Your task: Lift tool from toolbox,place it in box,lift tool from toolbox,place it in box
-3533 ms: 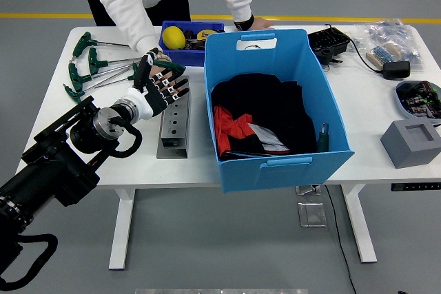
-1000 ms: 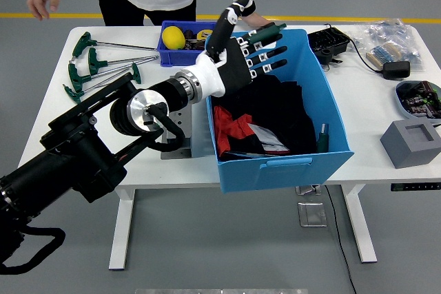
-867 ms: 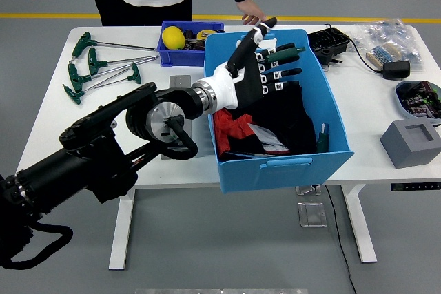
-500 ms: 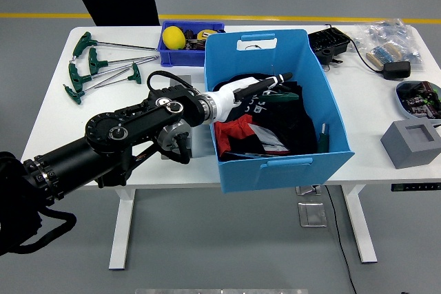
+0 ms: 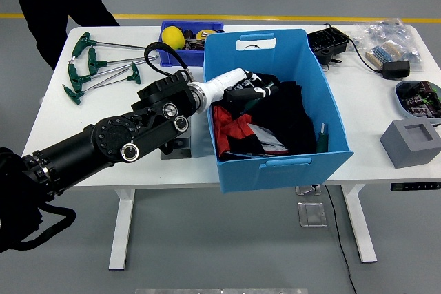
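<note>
Reaching over the blue box's wall, my left hand lies low on the dark cloth inside; whether its fingers hold a tool I cannot tell. One green-handled tool already stands in there. Farther off, the T-handled tools wait beside the toolbox.

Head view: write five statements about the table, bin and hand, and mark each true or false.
1. The left hand is inside the blue bin. True.
2. The T-handle wrenches lie right of the bin. False; they lie to its left.
3. A yellow object sits in the small blue tray. True.
4. The bin is empty. False; dark and red cloth lies inside.
5. The grey block stands inside the bin. False; it sits on the table's right end.
</note>
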Available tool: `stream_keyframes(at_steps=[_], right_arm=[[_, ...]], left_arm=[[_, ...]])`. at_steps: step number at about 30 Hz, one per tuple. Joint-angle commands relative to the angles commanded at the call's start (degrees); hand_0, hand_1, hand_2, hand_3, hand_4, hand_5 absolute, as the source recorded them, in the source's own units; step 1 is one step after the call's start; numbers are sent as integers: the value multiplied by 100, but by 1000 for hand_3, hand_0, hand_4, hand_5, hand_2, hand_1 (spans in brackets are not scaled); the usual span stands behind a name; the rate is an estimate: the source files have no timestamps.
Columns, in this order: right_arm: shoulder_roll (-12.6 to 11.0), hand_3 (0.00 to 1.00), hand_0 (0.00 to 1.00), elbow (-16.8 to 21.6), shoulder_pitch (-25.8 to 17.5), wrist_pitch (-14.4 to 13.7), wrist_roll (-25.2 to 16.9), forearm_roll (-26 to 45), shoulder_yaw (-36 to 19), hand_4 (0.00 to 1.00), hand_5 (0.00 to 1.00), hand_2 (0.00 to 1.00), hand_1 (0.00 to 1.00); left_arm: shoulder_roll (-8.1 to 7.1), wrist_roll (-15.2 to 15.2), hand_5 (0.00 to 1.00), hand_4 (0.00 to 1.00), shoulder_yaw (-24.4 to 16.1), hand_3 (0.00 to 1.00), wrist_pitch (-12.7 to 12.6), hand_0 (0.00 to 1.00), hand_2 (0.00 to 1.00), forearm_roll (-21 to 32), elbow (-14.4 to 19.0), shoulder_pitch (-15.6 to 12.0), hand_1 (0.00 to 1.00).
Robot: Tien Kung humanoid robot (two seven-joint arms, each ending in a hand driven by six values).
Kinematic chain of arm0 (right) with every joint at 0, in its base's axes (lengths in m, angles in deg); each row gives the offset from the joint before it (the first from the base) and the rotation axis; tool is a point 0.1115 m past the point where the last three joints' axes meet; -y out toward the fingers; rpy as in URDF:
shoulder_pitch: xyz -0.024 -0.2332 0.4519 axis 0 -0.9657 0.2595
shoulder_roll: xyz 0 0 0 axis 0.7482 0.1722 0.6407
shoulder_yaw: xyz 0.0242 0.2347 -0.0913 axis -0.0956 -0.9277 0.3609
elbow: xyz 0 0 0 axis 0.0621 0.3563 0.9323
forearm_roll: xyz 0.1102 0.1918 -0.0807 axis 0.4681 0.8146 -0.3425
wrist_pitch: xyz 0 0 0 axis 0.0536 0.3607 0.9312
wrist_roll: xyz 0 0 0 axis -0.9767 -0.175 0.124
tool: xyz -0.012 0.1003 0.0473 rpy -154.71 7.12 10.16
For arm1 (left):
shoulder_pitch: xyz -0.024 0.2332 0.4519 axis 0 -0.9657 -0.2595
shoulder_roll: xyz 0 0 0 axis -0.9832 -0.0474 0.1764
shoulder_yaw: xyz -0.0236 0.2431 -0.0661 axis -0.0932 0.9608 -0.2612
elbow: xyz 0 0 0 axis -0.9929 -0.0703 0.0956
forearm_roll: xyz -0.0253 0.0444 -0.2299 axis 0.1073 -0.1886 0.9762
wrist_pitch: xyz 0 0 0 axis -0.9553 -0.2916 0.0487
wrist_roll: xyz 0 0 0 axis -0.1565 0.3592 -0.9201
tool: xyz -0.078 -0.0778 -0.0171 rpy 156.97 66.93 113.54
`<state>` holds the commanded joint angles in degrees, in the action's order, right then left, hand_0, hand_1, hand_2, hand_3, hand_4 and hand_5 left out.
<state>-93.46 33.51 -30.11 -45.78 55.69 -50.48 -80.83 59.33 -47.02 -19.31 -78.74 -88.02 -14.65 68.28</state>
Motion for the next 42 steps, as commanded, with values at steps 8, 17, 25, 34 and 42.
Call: stream_keyframes(at_steps=[8, 17, 25, 34, 42], right_arm=[[-5, 556, 636, 3, -32, -1, 12, -39, -30, 816, 644, 693, 616], [-6, 556, 637, -1, -29, -27, -9, 61, 11, 816, 644, 693, 615], [-3, 556, 635, -14, -13, -40, -35, 142, 29, 815, 644, 692, 614], [-27, 556, 635, -49, -15, -92, -113, 316, 95, 814, 644, 691, 611], [-49, 553, 625, -70, 1, -153, -172, 376, 91, 811, 644, 685, 606]], left_arm=[[0, -11, 926, 823, 47, 849, -170, 451, 739, -1899, 305, -28, 643], [0, -352, 936, 832, -360, 846, -887, 528, 777, -4097, 685, -272, 689], [-146, -922, 709, 816, -1184, 831, -1325, 886, 978, -5128, 1143, -710, 924], [-1239, -1339, 662, 814, -2323, 811, -1024, 878, 980, -4654, 1934, -1390, 922], [-2372, -1481, 595, 796, -3656, 849, -774, 769, 876, -4189, 2346, -2594, 797]])
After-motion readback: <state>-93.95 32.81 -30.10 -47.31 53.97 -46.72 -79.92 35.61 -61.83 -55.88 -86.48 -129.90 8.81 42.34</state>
